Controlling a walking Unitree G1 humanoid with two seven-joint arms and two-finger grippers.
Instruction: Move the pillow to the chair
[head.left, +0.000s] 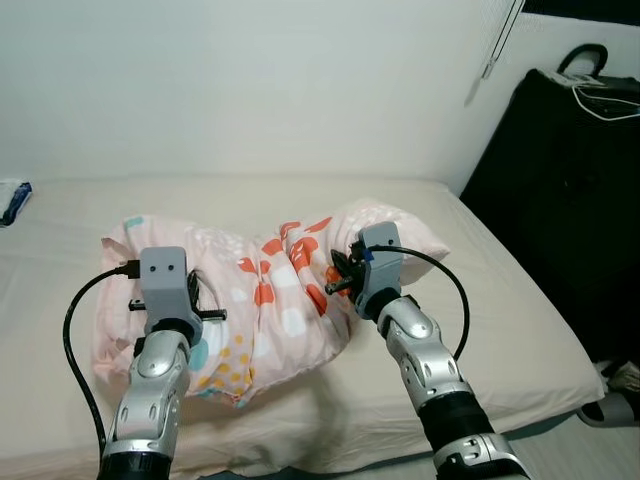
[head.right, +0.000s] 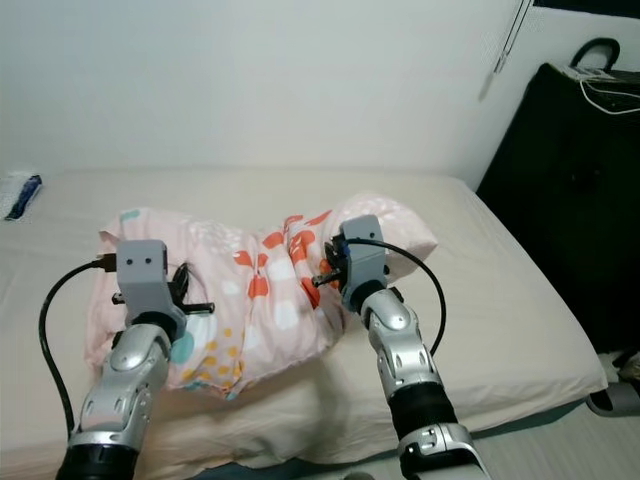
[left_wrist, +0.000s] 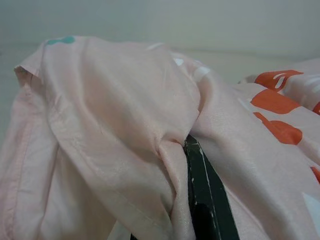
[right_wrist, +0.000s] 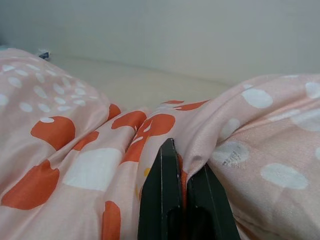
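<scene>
I am looking down at the bed (head.left: 500, 330), its beige sheet running back to the white wall, and the pink pillow (head.left: 270, 300) is hanging crumpled above the middle of that bed, patterned with orange, white and teal shapes. I am holding my left gripper (left_wrist: 192, 165) at the pillow's left end, where its grey wrist housing is sitting over the fabric; through the left wrist camera one black finger is poking out from under a bunched fold of pink cloth, so the jaws are pinching the pillow cover. My right gripper (right_wrist: 181, 187) is sitting at the pillow's right half, near the orange petals, and through the right wrist camera its two black fingers are pressing together with a ridge of the dotted fabric caught between them. The pillow is sagging in the centre between the two grips and its lower edge is drooping toward the near side of the bed. A black suitcase (head.left: 570, 180) with a white cable draped on top is standing off the bed's right side, and a small blue and white packet (head.left: 12, 200) is lying at the bed's far left edge.
</scene>
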